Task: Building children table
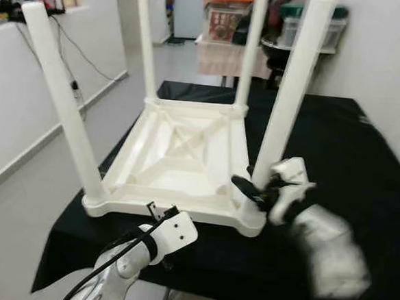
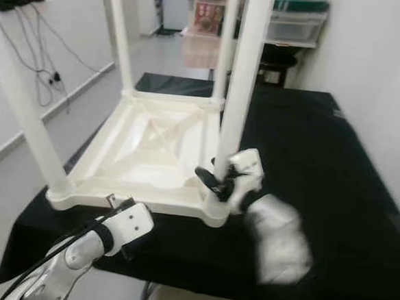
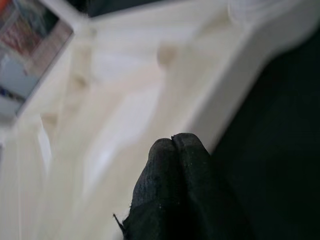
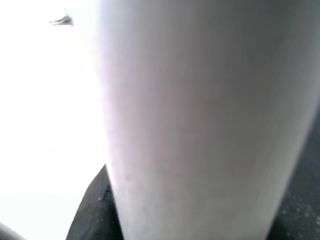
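White plastic dominates the scene before us: a children's table (image 1: 185, 159) lies upside down on a black cloth (image 1: 336, 159) that covers a work table, its four round legs pointing up. We go from the left side to the right. At far left, a pale wall carries a dark cable (image 1: 73, 48) that trails down towards the floor. Just right of it stands the near left leg (image 1: 62, 102), seated in its corner socket at the cloth's near edge. Our left gripper (image 1: 161, 211) sits at the middle of the tabletop's near rim, its silver arm rising from below; in the left wrist view its two black fingers (image 3: 175, 190) are pressed together, tips meeting, with the cream underside of the tabletop just beyond them and nothing between them. Behind, the two far legs (image 1: 146, 40) stand upright at the rear corners, and the tabletop's underside shows crossed ribs. Further right stands the near right leg (image 1: 290, 94), upright in its socket. Our right gripper (image 1: 255, 190) is at the base of this leg, black fingers set against either side of it, and the right wrist view shows the white cylinder pressed close against the camera; we read this as a grip on the leg. At far right, the black cloth stretches to a plain white wall. Storage boxes (image 1: 226, 14) sit blurred in the background.
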### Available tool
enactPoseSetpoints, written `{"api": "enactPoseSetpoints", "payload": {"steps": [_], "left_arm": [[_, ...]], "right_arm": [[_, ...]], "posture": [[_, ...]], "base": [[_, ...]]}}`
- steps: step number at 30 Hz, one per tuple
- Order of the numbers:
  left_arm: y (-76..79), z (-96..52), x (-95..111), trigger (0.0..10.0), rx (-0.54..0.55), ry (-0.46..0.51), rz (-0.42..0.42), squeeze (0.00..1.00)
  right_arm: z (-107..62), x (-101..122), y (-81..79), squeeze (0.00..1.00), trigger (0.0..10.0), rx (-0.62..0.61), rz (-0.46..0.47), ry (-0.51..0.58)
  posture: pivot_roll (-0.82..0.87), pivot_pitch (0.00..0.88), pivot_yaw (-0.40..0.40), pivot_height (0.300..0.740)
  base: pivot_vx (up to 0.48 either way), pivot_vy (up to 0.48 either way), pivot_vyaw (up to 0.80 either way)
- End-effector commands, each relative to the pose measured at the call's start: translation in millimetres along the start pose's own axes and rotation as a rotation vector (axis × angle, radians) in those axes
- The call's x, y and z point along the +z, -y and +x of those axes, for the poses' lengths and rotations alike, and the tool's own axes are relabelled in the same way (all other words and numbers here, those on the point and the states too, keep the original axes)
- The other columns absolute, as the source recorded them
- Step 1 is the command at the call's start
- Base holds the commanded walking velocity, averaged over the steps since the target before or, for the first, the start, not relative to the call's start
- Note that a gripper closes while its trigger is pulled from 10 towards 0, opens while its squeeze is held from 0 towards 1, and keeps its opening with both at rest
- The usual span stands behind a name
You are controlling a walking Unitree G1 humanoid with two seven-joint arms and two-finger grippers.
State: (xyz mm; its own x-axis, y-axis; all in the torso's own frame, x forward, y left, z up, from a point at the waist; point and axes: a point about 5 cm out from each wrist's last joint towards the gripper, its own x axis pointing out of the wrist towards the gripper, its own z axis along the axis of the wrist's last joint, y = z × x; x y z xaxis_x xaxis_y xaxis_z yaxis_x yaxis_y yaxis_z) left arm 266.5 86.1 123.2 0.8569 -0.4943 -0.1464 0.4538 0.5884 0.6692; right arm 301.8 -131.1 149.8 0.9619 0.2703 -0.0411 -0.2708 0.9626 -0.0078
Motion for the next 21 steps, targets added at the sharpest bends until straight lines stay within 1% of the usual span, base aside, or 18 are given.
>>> {"api": "enactPoseSetpoints", "payload": {"steps": [1, 3, 4, 5, 8, 9, 10, 12, 14, 15, 16, 18, 20, 21], "left_arm": [[-2.2, -0.3, -3.2, 10.0, 0.029, -0.003, 0.037, 0.0], [-4.5, 0.1, -3.3, 10.0, 0.051, 0.014, 0.024, 0.0], [-4.5, 0.1, -3.3, 10.0, 0.051, 0.014, 0.024, 0.0], [-5.8, 0.4, -1.7, 10.0, 0.063, 0.028, 0.046, 0.0], [-7.0, 0.8, -0.3, 10.0, 0.078, 0.04, 0.061, 0.0], [-7.2, 1.4, -0.2, 10.0, 0.079, 0.04, 0.062, 0.0], [-6.9, 3.2, -0.4, 10.0, 0.078, 0.036, 0.052, 0.0], [-6.9, 3.7, -0.4, 10.0, 0.077, 0.036, 0.05, 0.0], [-6.0, 5.4, -0.6, 10.0, 0.077, 0.038, 0.049, 0.0], [-5.5, 6.6, -1.0, 10.0, 0.079, 0.04, 0.048, 0.0], [-5.2, 7.8, -1.0, 10.0, 0.08, 0.044, 0.046, 0.0], [-4.8, 9.1, -0.7, 10.0, 0.082, 0.051, 0.043, 0.0], [-4.8, 9.1, -0.7, 10.0, 0.082, 0.051, 0.043, 0.0], [-4.7, 9.4, -0.5, 10.0, 0.085, 0.056, 0.042, 0.0]], "right_arm": [[-3.2, -19.7, 5.2, 0.0, 0.0, -0.106, -0.009, -0.125], [2.6, -15.5, 3.1, 0.0, 0.0, -0.055, -0.078, -0.118], [2.6, -15.5, 3.1, 0.0, 0.0, -0.055, -0.078, -0.118], [4.0, -14.4, 0.3, 0.0, 0.0, -0.035, -0.096, -0.115], [6.9, -13.9, -4.1, 0.0, 0.0, -0.01, -0.095, -0.124], [9.1, -14.3, -5.2, 0.0, 10.0, 0.024, -0.096, -0.134], [12.8, -8.4, 1.0, 1.0, 10.0, 0.019, -0.085, -0.117], [13.4, -6.5, 2.7, 1.0, 10.0, 0.012, -0.082, -0.111], [19.0, 3.7, -1.8, 1.0, 10.0, 0.098, -0.061, -0.076], [22.7, 10.4, -3.3, 1.0, 10.0, 0.164, -0.056, -0.043], [27.1, 18.1, -1.3, 1.0, 10.0, 0.233, -0.071, -0.008], [31.9, 26.3, 3.6, 1.0, 10.0, 0.32, -0.082, 0.023], [31.9, 26.3, 3.6, 1.0, 10.0, 0.32, -0.082, 0.023], [33.1, 27.5, 4.8, 1.0, 10.0, 0.368, -0.063, 0.019]], "posture": [[-0.06, 0.0, 0.01, 0.74], [-0.05, 0.0, -0.005, 0.74], [-0.05, 0.0, -0.005, 0.74], [-0.05, 0.0, -0.013, 0.74], [-0.05, 0.0, -0.011, 0.74], [-0.05, 0.0, -0.003, 0.74], [-0.05, 0.0, -0.001, 0.74], [-0.05, 0.0, -0.001, 0.74], [-0.04, 0.0, -0.005, 0.74], [-0.04, 0.0, -0.008, 0.74], [-0.04, 0.0, -0.011, 0.74], [-0.03, 0.0, -0.016, 0.74], [-0.03, 0.0, -0.016, 0.74], [-0.03, 0.0, -0.018, 0.74]], "base": [[0.0, 0.0, 0.0], [0.0, 0.0, 0.0], [0.0, 0.0, 0.0], [0.0, 0.0, 0.0], [0.0, 0.0, 0.0], [0.0, 0.0, 0.0], [0.0, 0.0, 0.0], [0.0, 0.0, 0.0], [0.0, 0.0, 0.0], [0.0, 0.0, 0.0], [0.0, 0.0, 0.0], [0.0, 0.0, 0.0], [0.0, 0.0, 0.0], [0.0, 0.0, 0.0]]}}
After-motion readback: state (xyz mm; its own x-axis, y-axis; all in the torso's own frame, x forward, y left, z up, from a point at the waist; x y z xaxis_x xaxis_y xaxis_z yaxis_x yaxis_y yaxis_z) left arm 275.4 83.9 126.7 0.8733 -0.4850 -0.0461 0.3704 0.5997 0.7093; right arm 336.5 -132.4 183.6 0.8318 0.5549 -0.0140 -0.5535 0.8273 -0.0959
